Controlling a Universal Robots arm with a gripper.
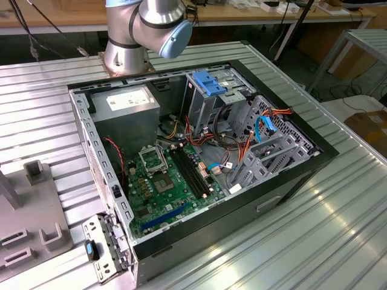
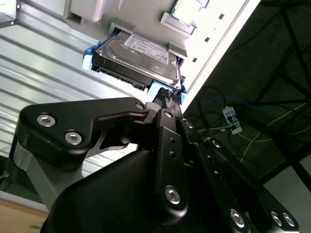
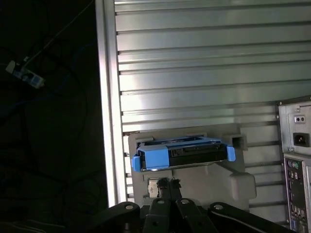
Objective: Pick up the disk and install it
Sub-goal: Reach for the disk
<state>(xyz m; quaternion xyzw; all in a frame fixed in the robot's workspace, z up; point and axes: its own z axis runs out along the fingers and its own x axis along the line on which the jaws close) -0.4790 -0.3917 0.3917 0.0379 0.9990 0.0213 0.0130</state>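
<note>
The black gripper (image 3: 166,183), tips together, is just beside the dark blue-railed disk (image 3: 187,153), partly hidden by a grey holder (image 3: 238,187).

The disk (image 2: 138,60) is a flat, dark rectangular hard drive with a white label facing sideways and bright blue carrier rails with end tabs. It stands on edge in a pale gray cradle (image 3: 243,187), close to the edge of the ribbed metal table (image 3: 194,73).
</note>
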